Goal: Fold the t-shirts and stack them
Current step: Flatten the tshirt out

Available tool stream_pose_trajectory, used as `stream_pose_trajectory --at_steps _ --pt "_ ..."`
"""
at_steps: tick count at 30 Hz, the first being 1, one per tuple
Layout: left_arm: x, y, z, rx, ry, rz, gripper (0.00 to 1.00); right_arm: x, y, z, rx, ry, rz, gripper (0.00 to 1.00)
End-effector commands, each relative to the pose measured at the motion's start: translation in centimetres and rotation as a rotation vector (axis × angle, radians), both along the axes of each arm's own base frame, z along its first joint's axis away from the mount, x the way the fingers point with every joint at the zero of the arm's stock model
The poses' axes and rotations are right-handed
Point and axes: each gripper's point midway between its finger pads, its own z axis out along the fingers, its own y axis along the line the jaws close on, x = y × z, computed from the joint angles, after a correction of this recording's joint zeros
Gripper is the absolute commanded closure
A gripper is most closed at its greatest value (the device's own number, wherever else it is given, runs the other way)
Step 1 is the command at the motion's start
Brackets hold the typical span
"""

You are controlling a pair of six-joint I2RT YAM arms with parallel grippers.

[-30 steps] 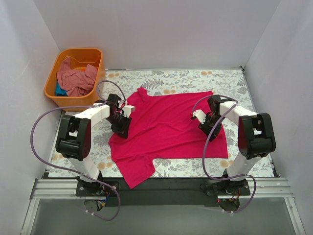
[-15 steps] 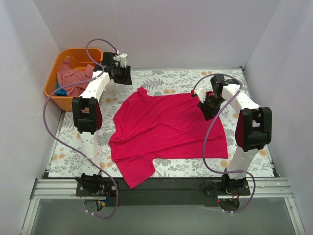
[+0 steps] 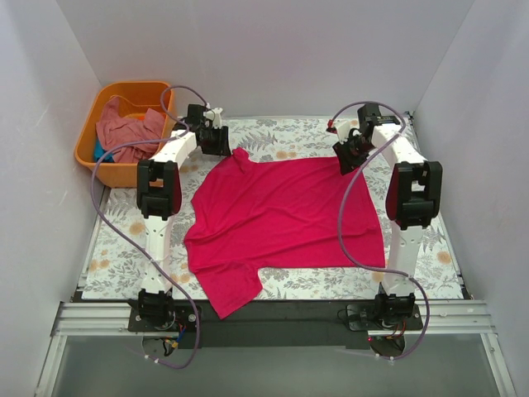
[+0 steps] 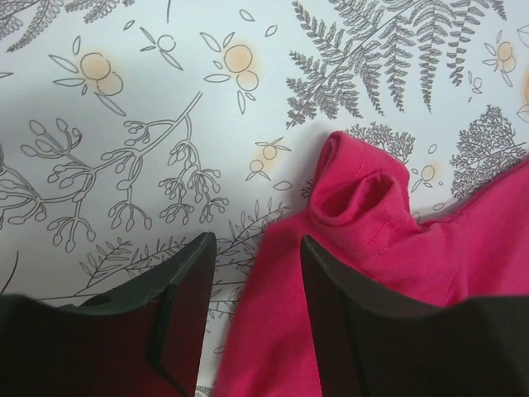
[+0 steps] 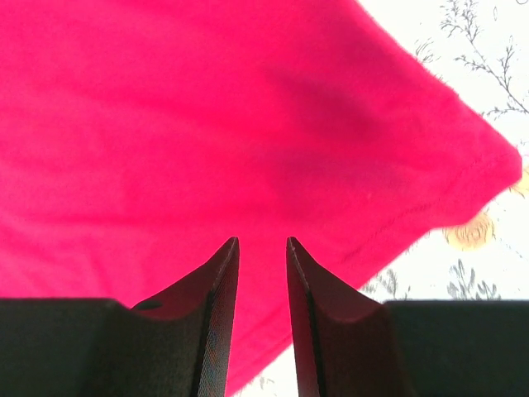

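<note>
Lying flat: crimson-pink t-shirt [image 3: 285, 215] on floral table cloth [image 3: 331, 131]
Left gripper [image 4: 256, 244]: fingers apart, at bunched corner
Right gripper [image 5: 262, 241]: narrowly parted, empty, over far corner
Orange tub [image 3: 89, 157]: salmon-pink t-shirt [image 3: 124, 132]

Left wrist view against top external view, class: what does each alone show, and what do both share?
Left wrist only: the curled sleeve of the crimson t-shirt with its stitching, close up, and how the left tool stands open over the shirt's edge. Top external only: the orange tub holding a salmon-pink t-shirt, the right tool at the shirt's far right corner, the whole shirt spread flat. Shared: crimson t-shirt on the floral table cloth.
</note>
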Motion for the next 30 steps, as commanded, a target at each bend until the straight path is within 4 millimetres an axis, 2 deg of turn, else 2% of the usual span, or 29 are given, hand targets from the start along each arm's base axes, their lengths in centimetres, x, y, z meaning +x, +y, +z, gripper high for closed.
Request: stream_pose_trajectory --at_steps 1,5,7,9,12,15,16,17,19,20,21,28,30 --pt "-0.8 -1.6 1.5 -0.017 -0.025 -0.039 0.55 3.0 -0.1 0.0 0.021 -0.047 -0.095 0.64" --pt "-1.3 -2.6 0.3 0.003 -0.015 -0.063 0.55 5.9 -0.2 -1.1 0.026 -0.085 -0.167 0.64" --pt "-1.5 -2.7 -0.4 0.032 -0.012 -0.063 0.56 6.8 -0.1 -1.0 0.033 -0.101 -0.189 0.63" --pt "-1.4 -2.8 -0.7 0.065 -0.021 -0.062 0.58 7.2 -0.7 -2.1 0.002 -0.098 -0.212 0.63" --pt "-1.0 -1.8 -1.6 0.122 -0.022 -0.032 0.70 6.7 -2.2 -4.1 -0.078 -0.071 -0.232 0.63" --pt "-0.1 0.0 -1.4 0.180 -0.044 0.013 0.95 5.4 -4.3 -6.2 -0.158 -0.029 -0.245 0.63" --pt "0.1 0.4 -1.1 0.179 -0.051 0.021 1.00 5.0 -4.8 -6.6 -0.170 -0.016 -0.250 0.63" --pt "0.4 1.5 -0.7 0.178 -0.056 0.042 1.00 4.3 -5.8 -7.3 -0.184 0.007 -0.260 0.63" --pt "1.0 2.6 0.9 0.171 -0.088 0.076 1.00 3.7 -6.4 -7.6 -0.186 0.022 -0.268 0.64" --pt "0.9 3.9 0.7 0.178 -0.082 0.100 1.00 3.2 -6.6 -7.6 -0.172 0.031 -0.263 0.64" --pt "1.3 4.2 1.9 0.175 -0.117 0.107 1.00 3.0 -6.6 -7.7 -0.169 0.034 -0.262 0.64" --pt "0.9 6.4 2.2 0.266 -0.163 0.160 1.00 2.3 -6.0 -7.1 -0.136 0.037 -0.235 0.64" --pt "1.0 6.5 2.6 0.265 -0.177 0.163 1.00 2.3 -6.0 -6.8 -0.135 0.032 -0.232 0.64"
